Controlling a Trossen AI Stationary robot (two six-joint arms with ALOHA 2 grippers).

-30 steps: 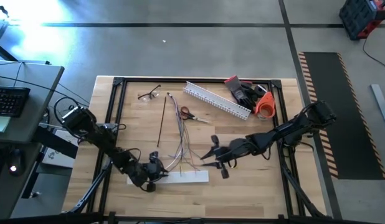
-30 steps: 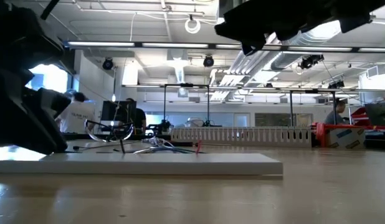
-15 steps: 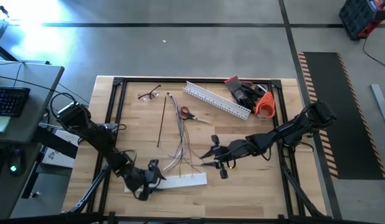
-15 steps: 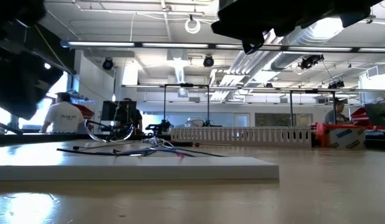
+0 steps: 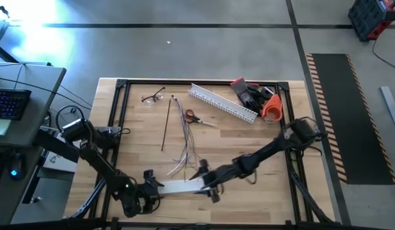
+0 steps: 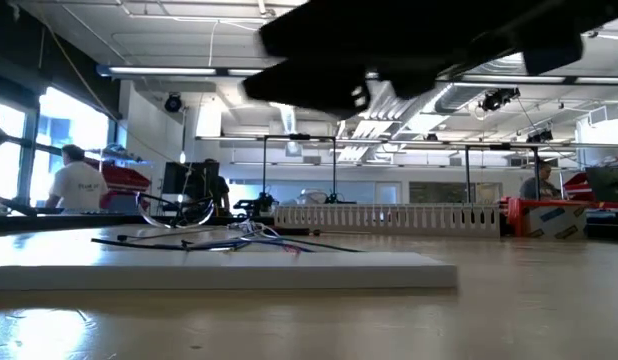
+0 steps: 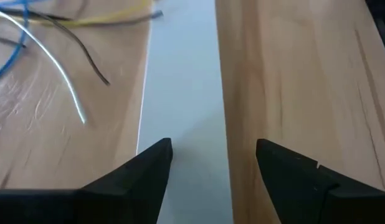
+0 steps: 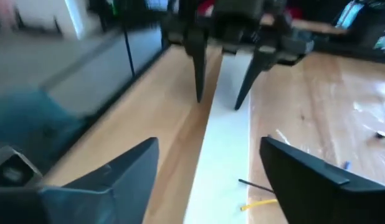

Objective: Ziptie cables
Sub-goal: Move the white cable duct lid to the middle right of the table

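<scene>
Looking down on the tabletop, we find both arms at the near edge, over the flat white cover strip. The left pincer sits at the strip's left end, its fingers spread with the strip end between them, not pinching it. The right pincer hangs at the strip's right end, fingers also spread wide and holding nothing; its wrist view looks along the strip straight at the left pincer's two prongs.

The cables lie loose on the wood just beyond the strip, a thin fan of pinkish, purple and pale wires running away from the near edge (some tips reach close to the strip). The ziptie, a straight black strip, lies just left of them, apart from both pincers. Red-handled scissors rest at the wires' far end. Further back: white slotted duct, safety glasses, and an orange tape roll.
</scene>
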